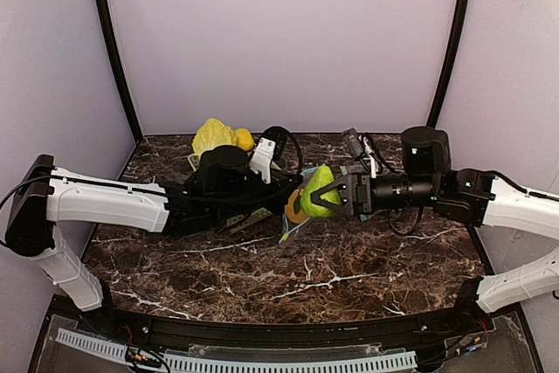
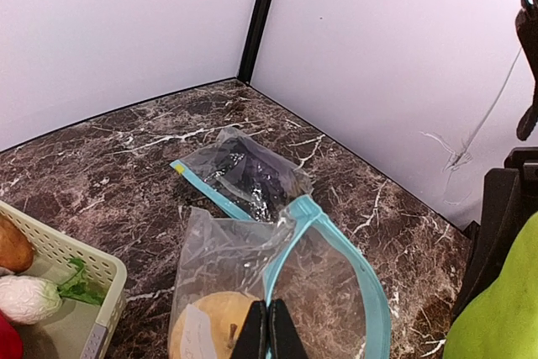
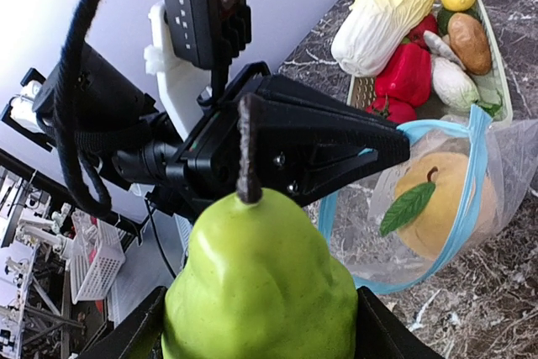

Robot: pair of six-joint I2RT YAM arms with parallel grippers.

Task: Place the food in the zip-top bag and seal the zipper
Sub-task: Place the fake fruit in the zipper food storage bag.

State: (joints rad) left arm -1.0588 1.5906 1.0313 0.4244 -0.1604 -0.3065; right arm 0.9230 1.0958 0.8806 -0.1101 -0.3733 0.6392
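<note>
My L gripper (image 2: 269, 332) is pinched shut on the zip-top bag (image 2: 220, 251) rim w/ peach (image 3: 441, 199) inside, R gripper (image 1: 339, 194) clamps green pear (image 3: 261, 266) just beside the mouth; pear drop + zipper (image 3: 437, 126) seal left.

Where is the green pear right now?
Top view: mid-table, the green pear is held in the right gripper, just right of the bag mouth that the left gripper pinches; the peach is already inside the bag.
</note>
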